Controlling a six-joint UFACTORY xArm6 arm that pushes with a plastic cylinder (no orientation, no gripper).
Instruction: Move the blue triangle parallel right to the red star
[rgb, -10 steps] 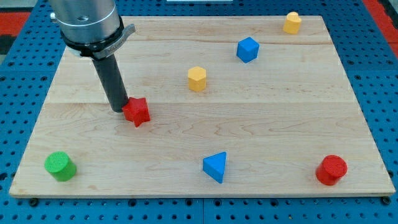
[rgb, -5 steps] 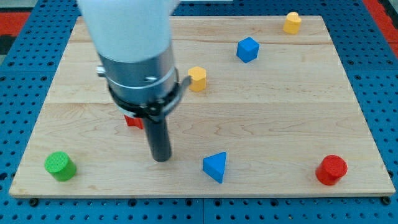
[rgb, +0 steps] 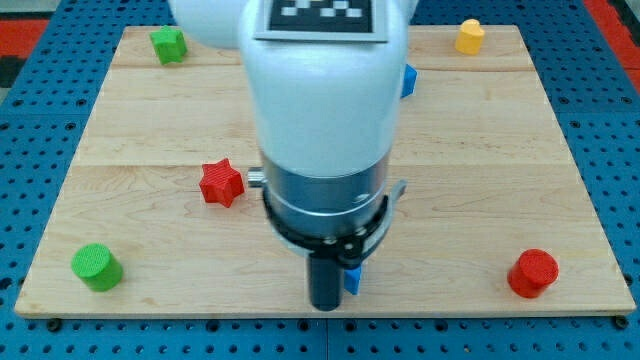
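The red star (rgb: 221, 184) lies at the board's left middle. The blue triangle (rgb: 352, 278) is almost wholly hidden behind my arm; only a small blue edge shows near the view's bottom. My tip (rgb: 324, 304) stands at the board's bottom edge, just left of and below that blue edge, touching or nearly touching it. The tip is far right of and below the red star.
A green cylinder (rgb: 96, 267) sits bottom left, a green block (rgb: 168, 44) top left. A red cylinder (rgb: 532, 272) sits bottom right, a yellow block (rgb: 469, 37) top right. A blue block (rgb: 408, 79) peeks out beside my arm. The wooden board (rgb: 500, 180) lies on blue pegboard.
My arm has swept from beside the red star down and right to the blue triangle, now hiding it and the yellow block at the middle. The red star is uncovered again.
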